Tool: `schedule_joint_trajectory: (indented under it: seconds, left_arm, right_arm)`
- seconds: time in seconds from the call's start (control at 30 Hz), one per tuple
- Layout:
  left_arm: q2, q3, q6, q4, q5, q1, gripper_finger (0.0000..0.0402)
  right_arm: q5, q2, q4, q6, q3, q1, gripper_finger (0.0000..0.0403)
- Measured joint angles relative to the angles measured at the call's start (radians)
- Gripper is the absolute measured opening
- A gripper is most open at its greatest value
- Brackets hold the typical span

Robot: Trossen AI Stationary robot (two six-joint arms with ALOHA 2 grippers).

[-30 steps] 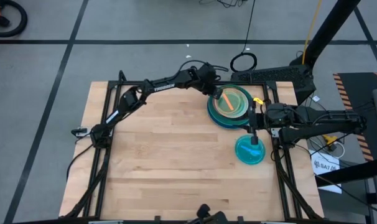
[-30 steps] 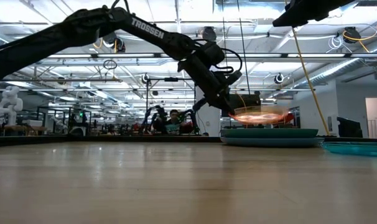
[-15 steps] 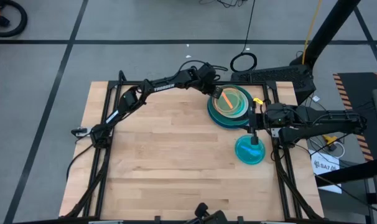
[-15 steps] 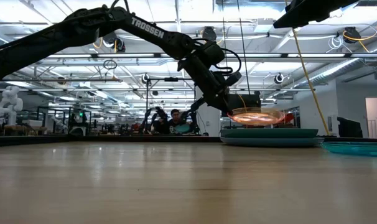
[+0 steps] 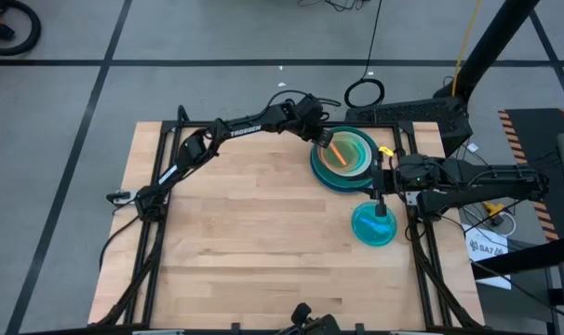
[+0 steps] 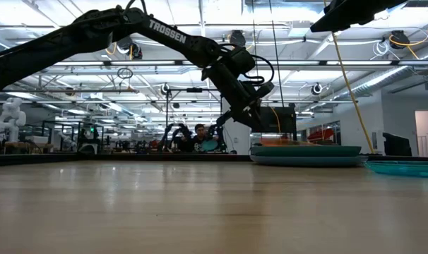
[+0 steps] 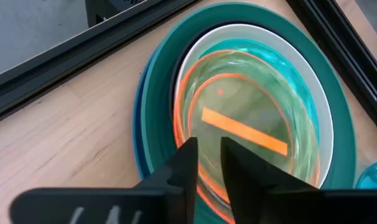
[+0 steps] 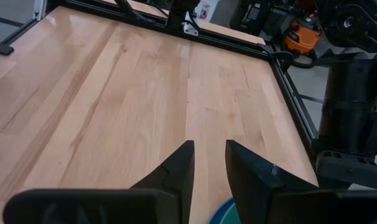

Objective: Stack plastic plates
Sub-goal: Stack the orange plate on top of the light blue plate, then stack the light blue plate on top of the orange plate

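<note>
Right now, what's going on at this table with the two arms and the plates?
The robot is stacking plastic plates. The left gripper is at the stack near the table's far right corner, its jaws opening around the rim of the orange plate, which lies on top over a green plate, a white plate and the large teal plate. The right gripper hangs above a cyan plate lying alone on the table, jaws nearly closed, holding nothing.

bright, even overhead light, soft shadows on the table (image 5: 263,233), frames sharp.
</note>
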Motion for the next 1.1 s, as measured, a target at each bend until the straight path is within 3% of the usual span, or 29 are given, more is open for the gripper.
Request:
schedule_joint_trajectory:
  seconds: [0.2,0.43,0.63,0.87,1.1]
  left_arm:
    - [0.0,0.0,0.019,0.0,0.0,0.001,0.0086]
    - [-0.026,0.0,0.184,-0.075,-0.001,0.0,0.0087]
    - [-0.075,0.0,0.326,-0.153,-0.067,-0.03,0.0088]
    - [-0.162,0.0,0.476,-0.209,-0.114,-0.084,0.0088]
    - [-0.241,-0.063,0.539,-0.249,-0.107,-0.112,0.0088]
  right_arm:
    - [0.0,0.0,-0.008,0.0,0.0,0.0,0.0084]
    - [0.002,0.0,-0.02,0.012,0.0,0.0,0.0084]
    - [0.009,0.0,-0.021,0.046,0.0,0.0,0.0084]
    - [0.129,0.005,-0.026,0.168,0.0,-0.001,0.0084]
    - [0.133,0.029,-0.052,0.292,0.0,0.0,0.0084]
